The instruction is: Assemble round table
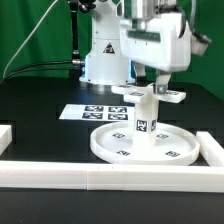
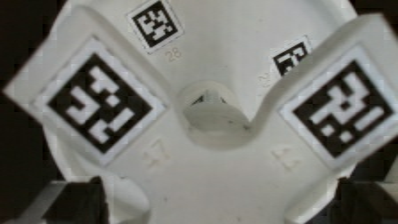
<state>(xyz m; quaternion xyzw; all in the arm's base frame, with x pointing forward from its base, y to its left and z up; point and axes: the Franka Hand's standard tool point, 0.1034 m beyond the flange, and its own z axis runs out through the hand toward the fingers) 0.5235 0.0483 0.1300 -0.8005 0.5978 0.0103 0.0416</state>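
The large round disc (image 1: 120,146) lies flat on the black table. The short cylindrical leg (image 1: 145,120) stands upright at its middle. The cross-shaped base piece (image 1: 152,95) sits level on top of the leg. My gripper (image 1: 150,80) comes down from above and is open around the base piece. In the wrist view the base piece (image 2: 107,100) fills the picture, with its tags and the notch between two arms showing. The middle of it lies between my gripper's (image 2: 217,200) dark fingers (image 2: 80,202).
The marker board (image 1: 92,112) lies behind the disc, toward the exterior view's left. White border rails run along the front (image 1: 110,176), the left (image 1: 5,135) and the right (image 1: 212,150). The robot's base (image 1: 105,60) stands behind.
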